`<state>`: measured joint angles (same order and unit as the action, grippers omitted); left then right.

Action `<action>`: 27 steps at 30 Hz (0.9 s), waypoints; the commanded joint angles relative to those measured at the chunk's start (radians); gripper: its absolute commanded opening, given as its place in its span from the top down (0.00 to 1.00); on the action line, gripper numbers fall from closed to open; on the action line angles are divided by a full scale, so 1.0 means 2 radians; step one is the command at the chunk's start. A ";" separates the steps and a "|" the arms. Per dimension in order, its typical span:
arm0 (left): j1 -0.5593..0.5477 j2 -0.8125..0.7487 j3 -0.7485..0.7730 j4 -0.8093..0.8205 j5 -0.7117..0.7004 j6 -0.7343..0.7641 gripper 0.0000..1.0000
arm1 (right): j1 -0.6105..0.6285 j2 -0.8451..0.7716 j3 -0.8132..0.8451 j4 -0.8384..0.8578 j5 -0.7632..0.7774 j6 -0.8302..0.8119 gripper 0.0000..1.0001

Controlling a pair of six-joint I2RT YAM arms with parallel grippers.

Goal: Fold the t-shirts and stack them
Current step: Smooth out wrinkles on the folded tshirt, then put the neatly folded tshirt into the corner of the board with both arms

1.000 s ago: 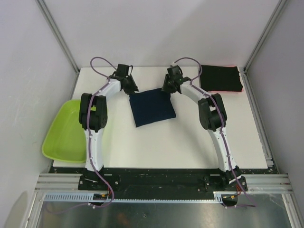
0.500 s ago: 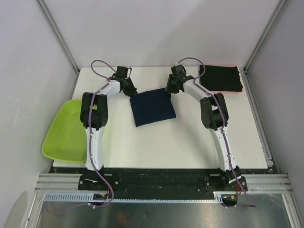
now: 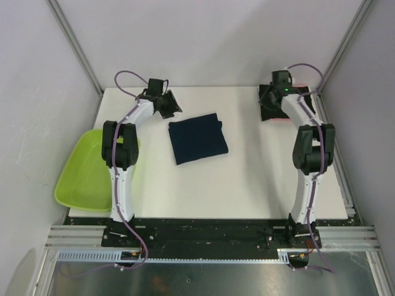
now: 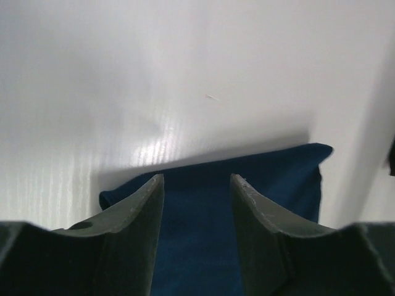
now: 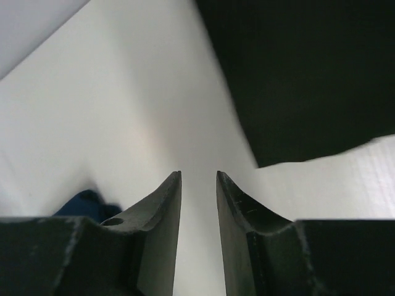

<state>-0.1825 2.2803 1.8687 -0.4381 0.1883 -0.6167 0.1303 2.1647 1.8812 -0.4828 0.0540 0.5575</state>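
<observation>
Stacking pending: a folded dark navy blue cloth t-shirt lies mid-frame on the white table. A black cloth t-shirt sits at upper right, partly hidden by the right arm. The left gripper, jaws parted and empty, hangs near the navy shirt's upper-left corner. The right gripper, narrowly parted, holds nothing beside the black one. A one-corner pinch could unravel the navy fold in transit, and a shallow grasp might lift only its top layer.
</observation>
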 commanded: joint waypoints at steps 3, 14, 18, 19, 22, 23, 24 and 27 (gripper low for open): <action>-0.014 -0.077 0.001 0.002 0.036 0.005 0.48 | -0.047 -0.049 -0.048 0.014 0.021 0.018 0.66; -0.095 -0.111 -0.064 0.005 0.091 -0.014 0.50 | -0.070 -0.042 -0.083 0.035 0.033 0.019 0.65; -0.111 -0.109 -0.071 0.006 0.092 -0.016 0.51 | -0.069 -0.038 -0.091 0.023 0.065 0.028 0.67; -0.113 -0.110 -0.073 0.006 0.092 -0.016 0.51 | -0.069 -0.038 -0.095 0.022 0.069 0.031 0.68; -0.115 -0.109 -0.074 0.006 0.090 -0.016 0.51 | -0.071 -0.032 -0.105 0.027 0.072 0.040 0.70; -0.115 -0.109 -0.074 0.006 0.091 -0.017 0.52 | -0.072 -0.029 -0.106 0.029 0.074 0.043 0.72; -0.115 -0.109 -0.073 0.006 0.091 -0.016 0.52 | -0.073 -0.026 -0.108 0.029 0.076 0.047 0.72; -0.115 -0.109 -0.073 0.007 0.089 -0.016 0.52 | -0.079 -0.015 -0.111 0.035 0.074 0.060 0.74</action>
<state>-0.4206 2.1071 1.7206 -0.4355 0.3527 -0.6331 -0.0135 2.1063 1.6684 -0.4412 0.1703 0.6300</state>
